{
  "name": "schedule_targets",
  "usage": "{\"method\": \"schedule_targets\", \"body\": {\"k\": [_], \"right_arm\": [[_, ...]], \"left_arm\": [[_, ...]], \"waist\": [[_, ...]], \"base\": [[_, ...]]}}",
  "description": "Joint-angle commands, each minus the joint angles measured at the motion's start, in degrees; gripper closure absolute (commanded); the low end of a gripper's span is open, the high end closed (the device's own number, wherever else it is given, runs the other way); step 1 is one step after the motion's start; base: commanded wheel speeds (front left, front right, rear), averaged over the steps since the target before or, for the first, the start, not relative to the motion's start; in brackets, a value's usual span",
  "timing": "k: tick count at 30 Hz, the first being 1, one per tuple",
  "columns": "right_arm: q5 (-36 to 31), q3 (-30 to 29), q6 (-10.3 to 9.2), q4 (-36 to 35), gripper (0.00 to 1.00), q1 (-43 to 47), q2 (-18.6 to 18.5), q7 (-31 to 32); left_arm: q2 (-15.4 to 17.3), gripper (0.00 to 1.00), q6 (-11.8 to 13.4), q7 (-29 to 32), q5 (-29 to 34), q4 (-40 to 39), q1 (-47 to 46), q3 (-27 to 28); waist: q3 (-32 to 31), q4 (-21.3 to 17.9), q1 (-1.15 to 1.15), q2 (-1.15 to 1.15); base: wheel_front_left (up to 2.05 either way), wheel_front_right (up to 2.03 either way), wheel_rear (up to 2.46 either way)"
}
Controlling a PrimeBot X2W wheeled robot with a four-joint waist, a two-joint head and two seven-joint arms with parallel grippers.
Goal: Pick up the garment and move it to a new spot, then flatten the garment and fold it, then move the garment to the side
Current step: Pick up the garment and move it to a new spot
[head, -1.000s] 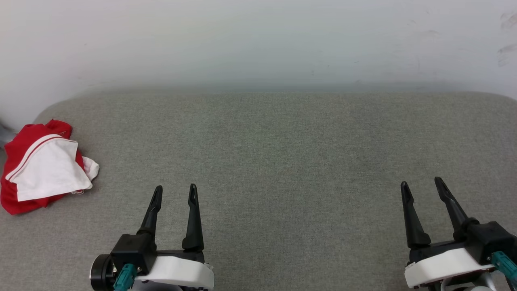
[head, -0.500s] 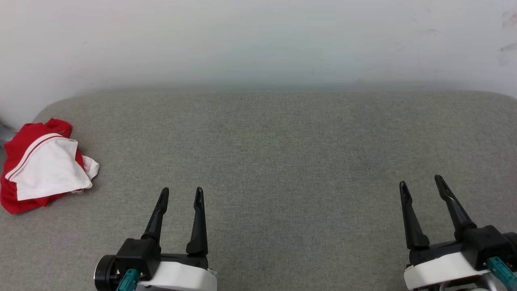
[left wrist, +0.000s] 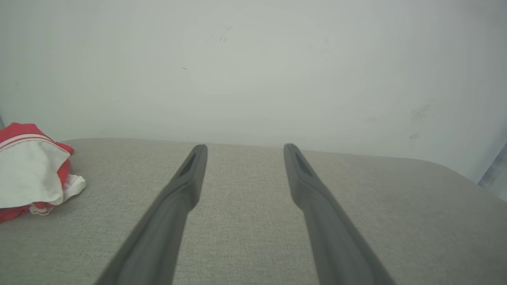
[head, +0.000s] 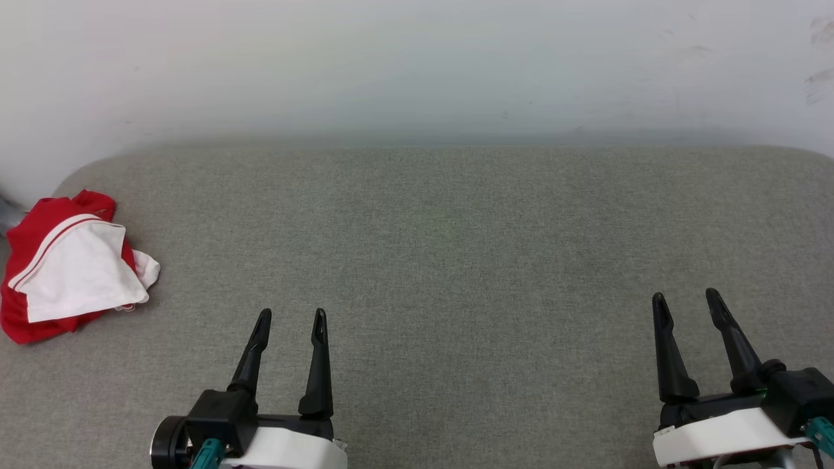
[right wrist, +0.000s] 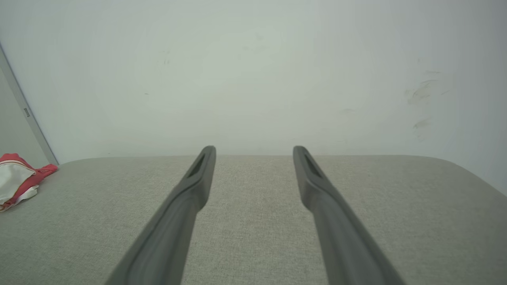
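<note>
Black and long, the two fingers (head: 318, 365) of the left gripper (head: 291, 314) stand parted with bare grey cloth between them, and they hold nothing. In the left wrist view the same pair (left wrist: 244, 146) rises blurred from the bottom edge, tips well apart and clear of the surface. The right gripper (head: 685, 294) is also spread wide and empty, and its fingers lean slightly toward the left. Its wrist view (right wrist: 254, 147) shows the same gap. Both grippers sit on white housings cut off by the bottom of the head view. A teal connector (head: 208, 451) is partly visible at the left one.

Around them spreads a grey woven cushion (head: 456, 260) with rounded far corners. It meets a white wall (head: 417, 65) that bears faint scuff marks (head: 818, 78) toward the right.

The garment (head: 71, 267) lies bunched at the cushion's far left, near the rounded corner. It is well apart from both grippers and nearer the left one. A white panel edged with a red-and-white stripe lies on top of the red fabric. The folds hide most of the cloth, so any print on it cannot be read. In the left wrist view the heap (left wrist: 27, 170) is cut off by the frame's left edge. In the right wrist view it (right wrist: 16, 178) is small and also clipped at the left, below a slanted pale strip (right wrist: 27, 114) on the wall.
</note>
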Motion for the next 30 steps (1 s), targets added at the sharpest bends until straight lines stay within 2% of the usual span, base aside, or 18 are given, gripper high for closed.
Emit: {"method": "schedule_targets", "body": {"k": [1,10,16,30], "right_arm": [[0.4,0.1,-0.02,0.0,0.00,0.2,0.2,-0.2],[-0.3,0.7,-0.03,0.1,0.00,0.3,0.2,-0.2],[-1.2,1.4,-0.03,0.3,0.00,0.8,0.2,-0.2],[-0.5,3.9,-0.03,1.2,0.00,1.6,-0.7,-0.2]], "left_arm": [[0.0,0.00,-0.1,-0.2,-0.1,0.0,0.3,0.2],[0.0,0.00,-0.1,-0.2,0.0,0.4,-0.2,-0.1],[0.0,0.00,0.3,-0.2,1.0,0.8,-0.3,-0.4],[0.0,0.00,-0.2,-0.2,0.8,1.3,0.8,0.6]], "waist": [[0.1,0.0,0.00,0.00],[0.4,0.7,0.00,0.00],[0.2,2.6,0.00,0.00],[-0.5,12.7,0.00,0.00]], "base": [[0.00,0.00,0.00],[0.00,0.00,0.00],[0.00,0.00,0.00],[0.00,0.00,0.00]]}}
